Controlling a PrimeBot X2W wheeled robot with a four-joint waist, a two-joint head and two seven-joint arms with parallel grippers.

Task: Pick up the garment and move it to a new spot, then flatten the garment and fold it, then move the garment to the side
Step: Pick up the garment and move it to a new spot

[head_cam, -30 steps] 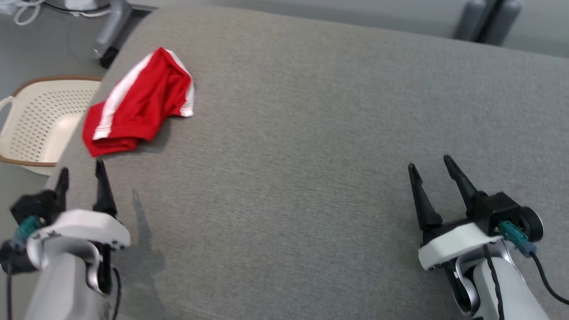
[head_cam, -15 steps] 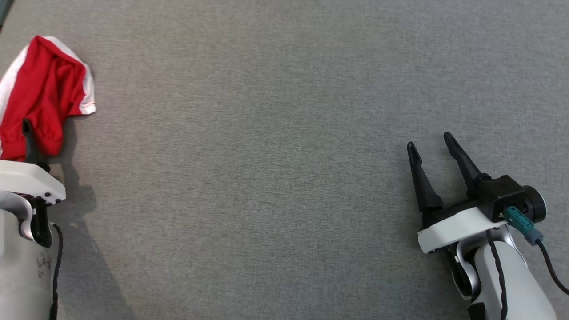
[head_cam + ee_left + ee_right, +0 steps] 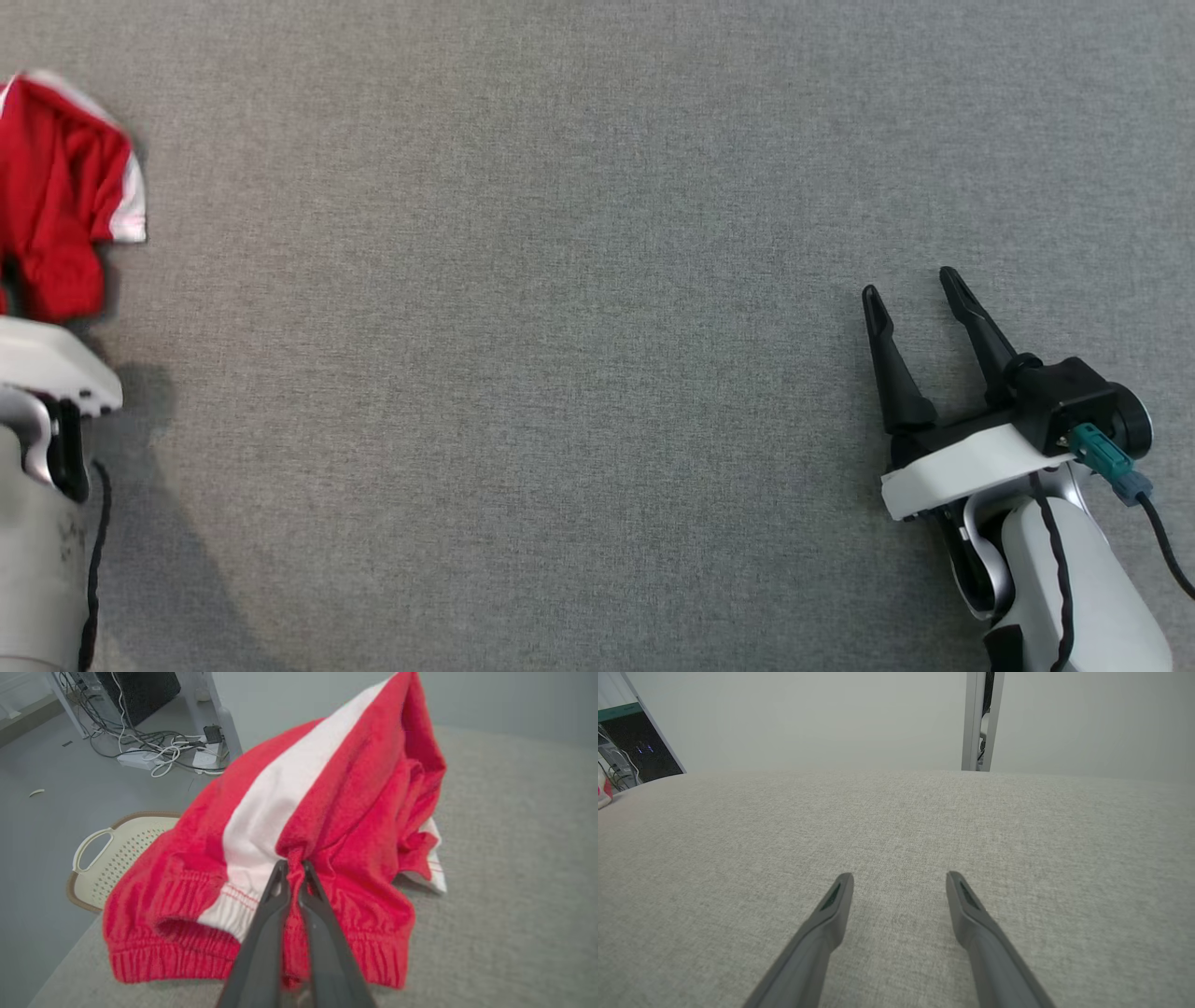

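Note:
The garment (image 3: 327, 812) is a pair of red shorts with a white side stripe, bunched near the left edge of the grey padded table (image 3: 560, 327). In the head view the garment (image 3: 56, 215) lies at the far left. My left gripper (image 3: 293, 868) is shut on a fold of the red fabric just above the elastic waistband, pulling it into a peak. At the lower right my right gripper (image 3: 913, 285) hovers open over bare grey cloth, far from the garment. In the right wrist view the right gripper (image 3: 899, 882) holds nothing.
A cream perforated basket (image 3: 107, 858) stands on the floor beyond the table's left edge. Cables and a power strip (image 3: 154, 751) lie on the floor by a white post. A slim grey post (image 3: 978, 718) rises behind the table's far edge.
My left gripper has reached the garment and shut on its fabric. The head camera has tilted and turned, shifting the garment to the left edge. The right gripper stays open.

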